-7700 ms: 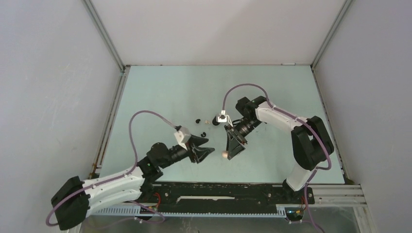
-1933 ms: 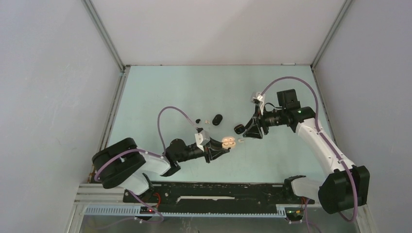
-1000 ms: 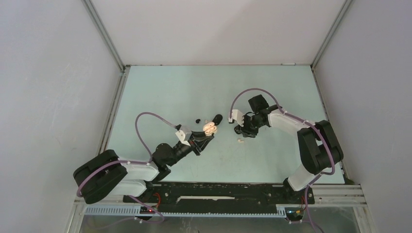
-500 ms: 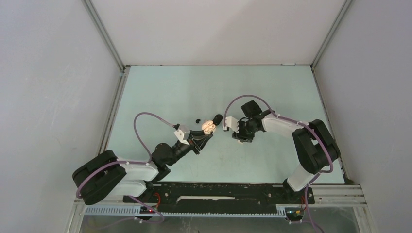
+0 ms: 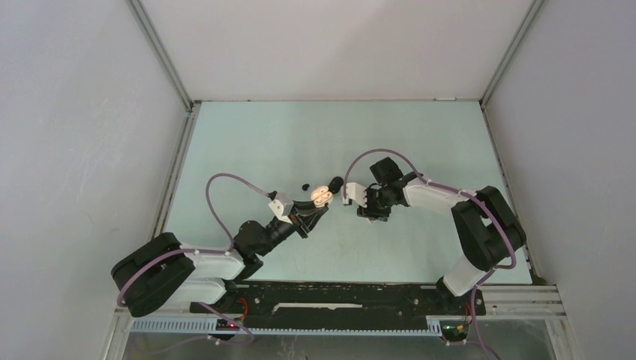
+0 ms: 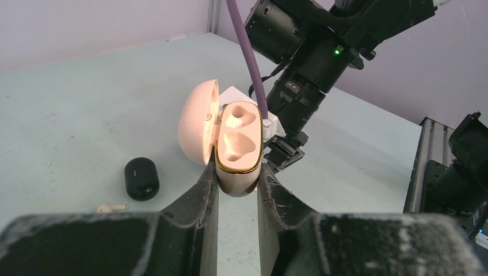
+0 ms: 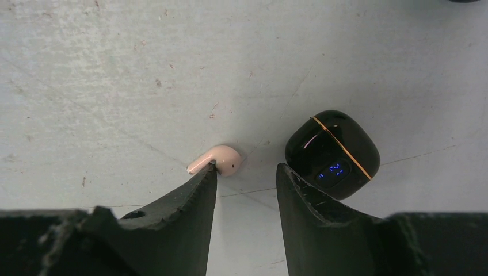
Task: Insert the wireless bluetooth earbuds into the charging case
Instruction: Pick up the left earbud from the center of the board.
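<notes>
A pinkish bud (image 7: 217, 159) lies on the table (image 5: 300, 127) at the tip of one finger (image 7: 193, 192) of the right gripper (image 7: 244, 172). Its jaws stand apart and grip nothing; the bud is off to one side of the gap rather than inside it. A black case (image 7: 332, 154) sits just beside the other finger, leaving little room there. The open case (image 6: 237, 144) is clamped upright in the left gripper (image 6: 237, 179), raised off the table, with its lid swung aside and both wells showing. The right wrist is close behind it, so the two grippers are near each other. Another black case (image 6: 141, 178) and a whitish bud (image 6: 112, 207) lie on the table beside the left gripper. All this sits mid-table, well away from the side rails, with a wide stretch of table up to the back wall (image 5: 330, 45). The left arm stretches forward and to the right. The right arm folds back from its elbow and reaches left, with its gripper pointing down.
</notes>
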{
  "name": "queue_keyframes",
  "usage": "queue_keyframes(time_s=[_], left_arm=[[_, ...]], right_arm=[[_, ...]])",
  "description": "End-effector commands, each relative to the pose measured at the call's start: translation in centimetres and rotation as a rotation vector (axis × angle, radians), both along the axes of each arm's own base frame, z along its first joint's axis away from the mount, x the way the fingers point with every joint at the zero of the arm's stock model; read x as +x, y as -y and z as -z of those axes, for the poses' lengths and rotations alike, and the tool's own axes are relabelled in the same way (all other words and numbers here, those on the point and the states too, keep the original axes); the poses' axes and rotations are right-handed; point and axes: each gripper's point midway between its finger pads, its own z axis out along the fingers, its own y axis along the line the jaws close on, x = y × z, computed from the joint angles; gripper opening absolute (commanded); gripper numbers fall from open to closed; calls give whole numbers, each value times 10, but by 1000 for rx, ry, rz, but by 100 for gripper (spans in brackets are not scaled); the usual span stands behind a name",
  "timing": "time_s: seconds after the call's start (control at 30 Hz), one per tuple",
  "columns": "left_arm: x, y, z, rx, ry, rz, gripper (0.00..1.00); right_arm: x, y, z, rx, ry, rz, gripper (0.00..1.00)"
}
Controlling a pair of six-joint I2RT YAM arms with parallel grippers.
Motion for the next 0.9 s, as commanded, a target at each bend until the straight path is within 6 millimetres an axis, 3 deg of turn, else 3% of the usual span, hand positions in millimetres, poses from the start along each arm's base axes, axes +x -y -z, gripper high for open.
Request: queue_keyframes(time_s=[0.0, 0.37, 0.67, 0.87], left_arm=[[1, -4, -8, -15, 33, -15, 0], [0, -3, -8, -11, 32, -9, 0], [1, -3, -8, -8, 29, -9, 0], [0, -3, -7, -5, 27, -8, 0]], right_arm=[[-13, -4, 6, 11, -54, -29, 46], [-23, -3, 14, -16, -137, -64, 46], [-24, -4, 17, -14, -164, -47, 39], [-24, -1, 17, -21, -170, -25, 39]])
